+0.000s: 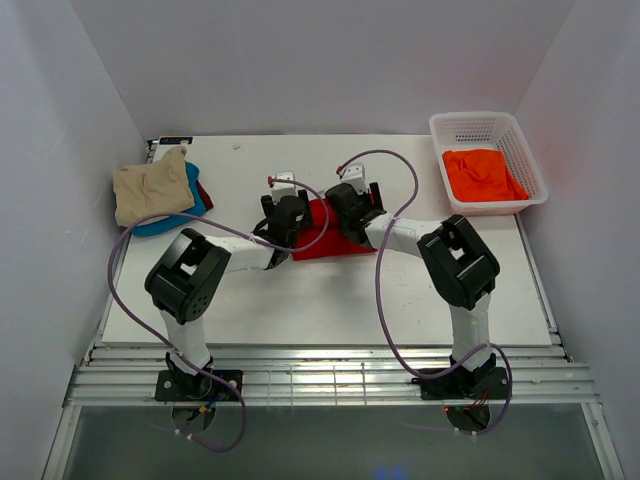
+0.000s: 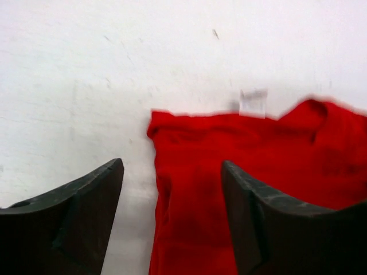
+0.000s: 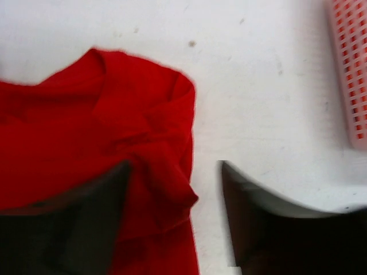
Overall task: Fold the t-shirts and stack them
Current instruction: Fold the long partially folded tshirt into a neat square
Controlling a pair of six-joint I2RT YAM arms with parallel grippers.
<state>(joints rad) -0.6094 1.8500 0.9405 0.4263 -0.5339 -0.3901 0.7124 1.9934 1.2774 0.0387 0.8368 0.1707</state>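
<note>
A bright red t-shirt (image 1: 325, 240) lies folded mid-table between my two grippers. My left gripper (image 1: 287, 226) hangs over its left edge. In the left wrist view that gripper (image 2: 171, 165) is open, its dark fingers (image 2: 86, 212) straddling the shirt's edge (image 2: 195, 189) without pinching it. My right gripper (image 1: 350, 214) is over the shirt's right edge. In the right wrist view it (image 3: 175, 166) is open, with a bunched fold of the red cloth (image 3: 160, 166) lying between the jaws. A tan t-shirt (image 1: 152, 188) tops a pile at the left, over a teal one (image 1: 190, 205) and a dark red one (image 1: 205, 192).
A white lattice basket (image 1: 470, 117) at the back right holds an orange t-shirt (image 1: 482, 175); its wall (image 3: 350, 69) shows in the right wrist view. A small white tag (image 2: 253, 103) sits at the red shirt's far edge. Purple cables loop over both arms.
</note>
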